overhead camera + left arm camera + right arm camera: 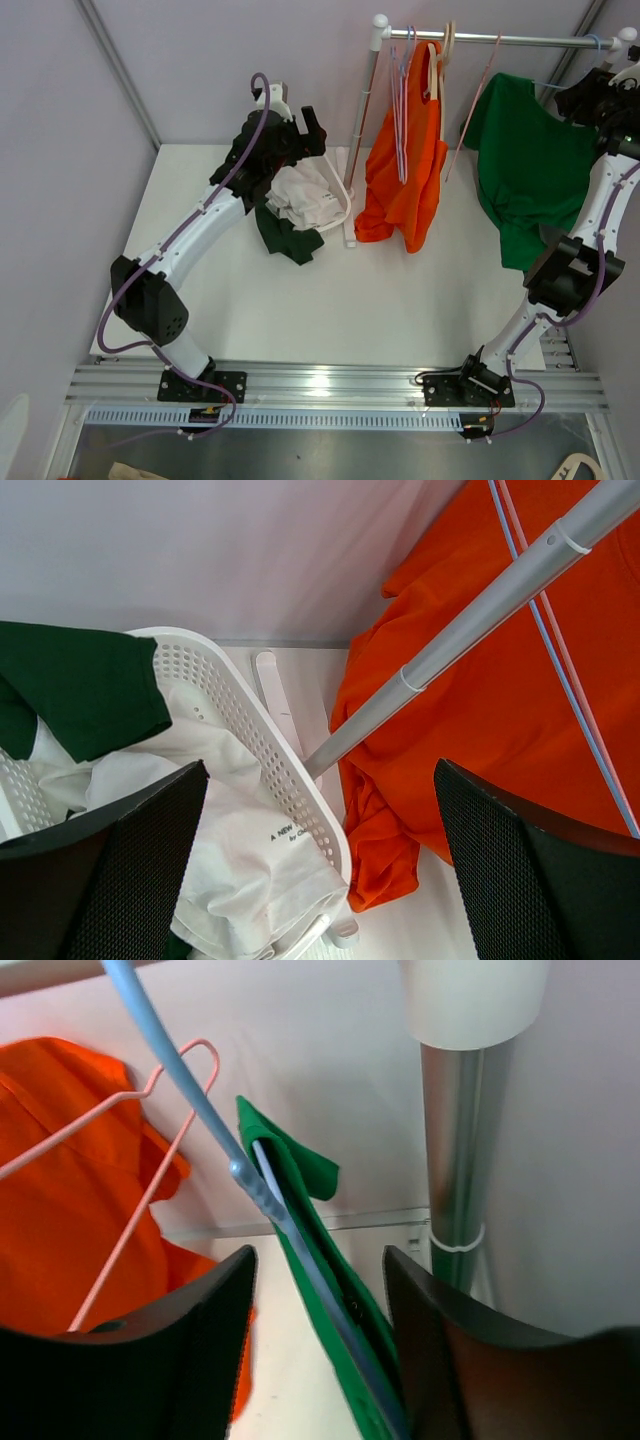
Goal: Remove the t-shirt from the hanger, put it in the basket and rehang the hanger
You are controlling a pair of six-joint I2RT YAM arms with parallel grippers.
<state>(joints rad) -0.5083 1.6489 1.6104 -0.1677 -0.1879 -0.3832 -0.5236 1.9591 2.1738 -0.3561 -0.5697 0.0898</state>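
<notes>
Your right pincer [318,1260] is spread, one finger on each side of the blue hanger [200,1110] and the green t-shirt [300,1175] on it. You cannot tell whether either finger touches. The t-shirt hangs at the right end of the rail [520,40], to the right of the orange shirt [410,170]. Your left pincer [320,770] is spread wide and holds nothing. It is over the white basket [290,770] on the worktop [400,300]. The basket holds a white shirt [240,850] and a dark green garment [90,690].

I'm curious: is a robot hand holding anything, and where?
Nothing is held. The right gripper is open around the blue hanger; the left gripper is open too.
</notes>
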